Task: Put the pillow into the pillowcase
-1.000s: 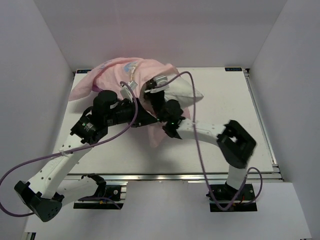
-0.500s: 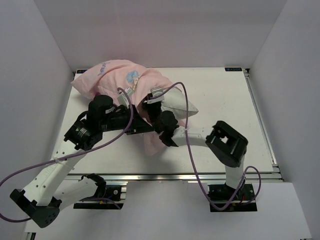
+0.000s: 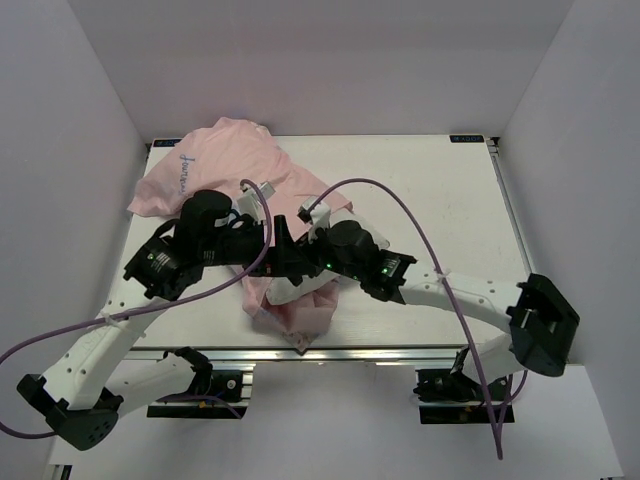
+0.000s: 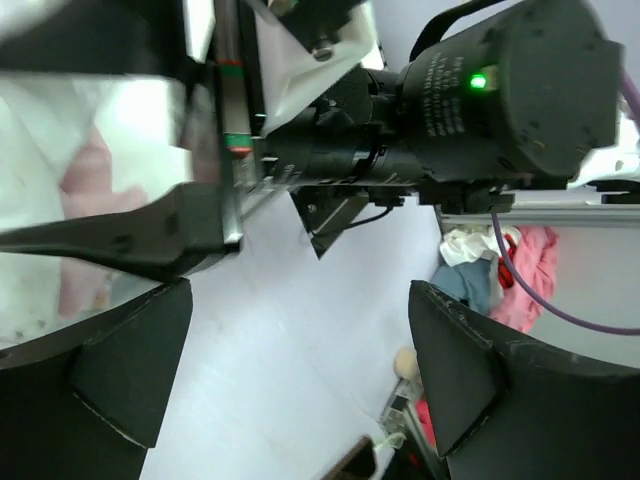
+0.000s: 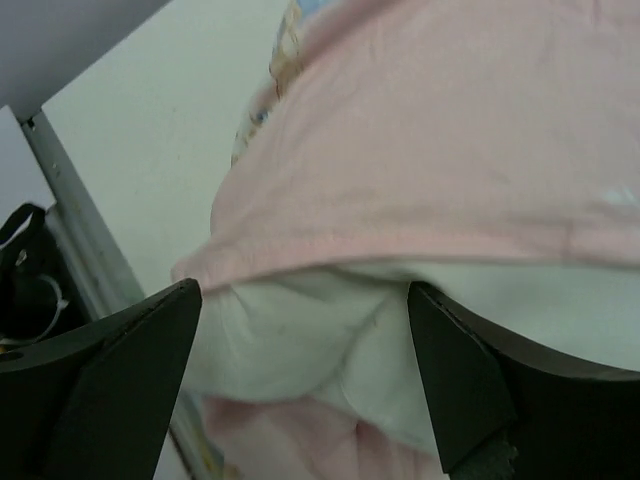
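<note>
The pillowcase (image 3: 225, 165) lies pale pink side up on the left of the table and runs down toward the near edge. In the right wrist view its pink hem (image 5: 400, 190) lies over the plump white pillow (image 5: 330, 340), which bulges out below it. My right gripper (image 5: 300, 300) is open, with that pillow straight ahead of its wide-apart fingers. My left gripper (image 4: 300, 300) is open too, nothing between its fingers, and it faces the right arm's black wrist (image 4: 500, 90). From above, both grippers (image 3: 283, 243) (image 3: 305, 262) meet over the cloth's middle.
Purple cables (image 3: 400, 195) arc over the bare white table (image 3: 450, 200). A metal rail (image 3: 380, 352) runs along the near edge, also seen beside the cloth (image 5: 70, 220). White walls close in the back and sides. Loose clothes (image 4: 520, 270) lie outside the cell.
Both grippers were shut on the cloth and have opened, letting it go. The bundle has come toward the near edge and slumped. The right arm's elbow has swung far right.
</note>
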### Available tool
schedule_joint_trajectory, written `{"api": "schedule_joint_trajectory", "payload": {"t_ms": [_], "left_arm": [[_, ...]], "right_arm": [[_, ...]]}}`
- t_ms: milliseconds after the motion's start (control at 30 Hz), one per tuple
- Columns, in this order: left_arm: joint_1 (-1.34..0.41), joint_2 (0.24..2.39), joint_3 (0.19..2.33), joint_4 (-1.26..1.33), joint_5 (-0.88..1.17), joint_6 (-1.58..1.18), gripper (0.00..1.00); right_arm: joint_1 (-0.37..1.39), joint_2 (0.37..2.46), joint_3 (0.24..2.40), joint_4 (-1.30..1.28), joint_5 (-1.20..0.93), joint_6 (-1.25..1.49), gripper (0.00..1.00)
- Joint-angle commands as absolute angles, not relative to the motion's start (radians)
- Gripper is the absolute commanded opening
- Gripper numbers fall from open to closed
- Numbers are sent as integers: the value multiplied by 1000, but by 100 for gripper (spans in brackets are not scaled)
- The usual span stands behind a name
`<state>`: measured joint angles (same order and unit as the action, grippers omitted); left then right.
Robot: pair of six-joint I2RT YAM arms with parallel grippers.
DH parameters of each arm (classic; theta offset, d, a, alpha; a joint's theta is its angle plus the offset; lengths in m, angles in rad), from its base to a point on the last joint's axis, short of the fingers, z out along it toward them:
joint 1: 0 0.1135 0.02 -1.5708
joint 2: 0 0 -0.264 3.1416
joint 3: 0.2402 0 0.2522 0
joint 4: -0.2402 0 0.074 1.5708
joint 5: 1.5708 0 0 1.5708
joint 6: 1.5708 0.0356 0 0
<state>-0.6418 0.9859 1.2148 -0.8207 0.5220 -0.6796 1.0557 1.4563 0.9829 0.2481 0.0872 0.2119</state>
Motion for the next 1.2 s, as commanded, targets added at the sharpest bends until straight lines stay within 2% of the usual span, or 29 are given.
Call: {"api": "schedule_joint_trajectory", "payload": {"t_ms": [0,200,333,533,667,833,867,1000,1100,1167], "left_arm": [[-644,972,1318,-900,442,-606,98],[-644,1072,1400,-973,178,-543,98],[-644,1189,1472,-953,152,-445,98],[-656,1425,1652,-919,154,-318,98],[-698,1658,1891,-1067,-79,-246,98],[-793,2015,2379,-1250,-345,-108,98],[-807,2046,2419,-1255,-351,-75,98],[-807,2069,2335,-1134,-336,64,98],[-808,2111,2353,-1112,-328,101,98],[-808,2132,2358,-1088,-395,110,98]], "right_arm": [[1049,1336,973,16,31,327,89],[1002,1181,943,-184,163,373,89],[849,1040,924,-291,154,397,89],[667,1000,844,-373,40,408,89],[560,1005,779,-304,-95,437,89],[411,1014,707,-181,-329,485,89],[402,1015,697,-157,-360,498,89],[368,1020,614,9,-489,632,89],[368,1025,549,139,-494,741,89],[367,1025,520,216,-495,776,89]]}}
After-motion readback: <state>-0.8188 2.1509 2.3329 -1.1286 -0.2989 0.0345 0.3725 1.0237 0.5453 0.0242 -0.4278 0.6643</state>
